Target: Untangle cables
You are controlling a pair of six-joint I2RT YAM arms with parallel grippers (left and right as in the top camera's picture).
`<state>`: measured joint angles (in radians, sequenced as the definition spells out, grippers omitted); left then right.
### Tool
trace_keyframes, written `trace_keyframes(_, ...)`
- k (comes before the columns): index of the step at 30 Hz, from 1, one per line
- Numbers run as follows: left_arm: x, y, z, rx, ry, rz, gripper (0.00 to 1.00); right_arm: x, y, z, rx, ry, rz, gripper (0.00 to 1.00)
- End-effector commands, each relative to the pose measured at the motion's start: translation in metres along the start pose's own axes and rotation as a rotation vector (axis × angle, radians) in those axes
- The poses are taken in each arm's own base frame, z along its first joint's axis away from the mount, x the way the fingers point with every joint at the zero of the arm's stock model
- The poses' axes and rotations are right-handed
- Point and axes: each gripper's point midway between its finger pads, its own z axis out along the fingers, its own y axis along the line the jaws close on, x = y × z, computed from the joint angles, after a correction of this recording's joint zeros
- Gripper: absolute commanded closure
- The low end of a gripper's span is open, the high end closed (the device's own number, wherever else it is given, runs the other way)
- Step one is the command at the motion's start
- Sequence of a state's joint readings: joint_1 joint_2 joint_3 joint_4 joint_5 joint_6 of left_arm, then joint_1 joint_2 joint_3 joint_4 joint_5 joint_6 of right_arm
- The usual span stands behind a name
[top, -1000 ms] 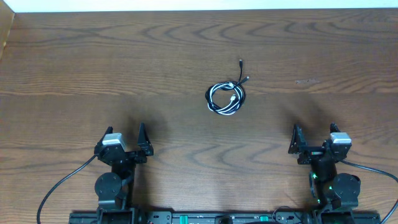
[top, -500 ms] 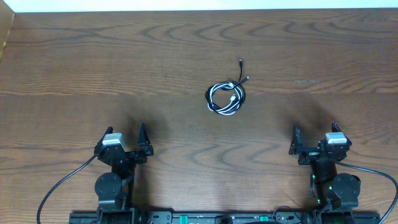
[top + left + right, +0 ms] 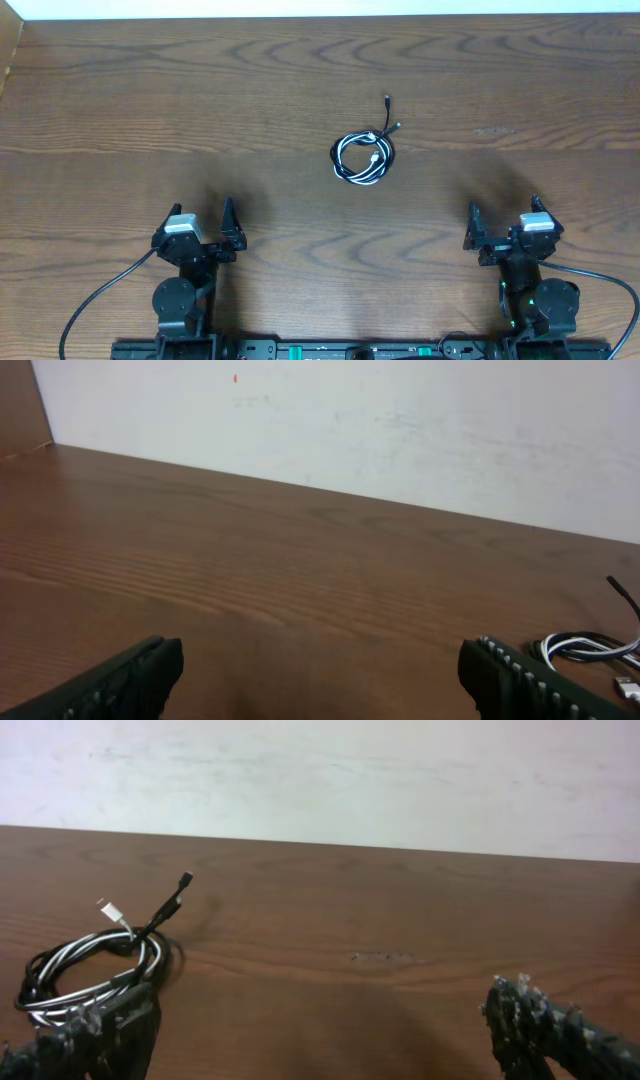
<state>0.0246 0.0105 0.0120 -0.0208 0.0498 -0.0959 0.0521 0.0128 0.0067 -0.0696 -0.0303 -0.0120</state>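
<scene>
Lying coiled: cables (image 3: 363, 157) well beyond left claw (image 3: 201, 210), right claw (image 3: 505, 208).

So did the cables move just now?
No. The cables sit coiled in the same spot, just as far left of the pale scuff on the table as before.

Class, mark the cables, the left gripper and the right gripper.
cables (image 3: 337, 158): overhead view, left edge of the coil.
left gripper (image 3: 201, 208): overhead view, midway between fingertips.
right gripper (image 3: 505, 205): overhead view, midway between fingertips.
</scene>
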Motion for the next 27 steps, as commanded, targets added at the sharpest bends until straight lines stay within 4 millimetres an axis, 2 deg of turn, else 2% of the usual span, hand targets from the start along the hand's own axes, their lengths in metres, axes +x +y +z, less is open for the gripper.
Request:
trace_keyframes(1,0.008,0.003,-0.001,-0.013,0.035,0.017,0.06,-0.001,0.010,0.000,-0.053,-0.005,-0.012,0.01)
trace_keyframes(11,0.008,0.003,-0.001,-0.013,0.034,0.017,0.06,-0.002,0.012,-0.001,-0.067,-0.008,-0.012,0.01)
trace_keyframes(20,-0.003,0.001,-0.003,-0.008,0.016,0.017,0.07,-0.002,0.018,-0.001,-0.101,-0.010,-0.012,0.01)
trace_keyframes(27,-0.010,-0.009,-0.001,0.033,0.067,0.018,0.07,-0.007,0.024,-0.003,-0.134,-0.017,-0.013,0.01)
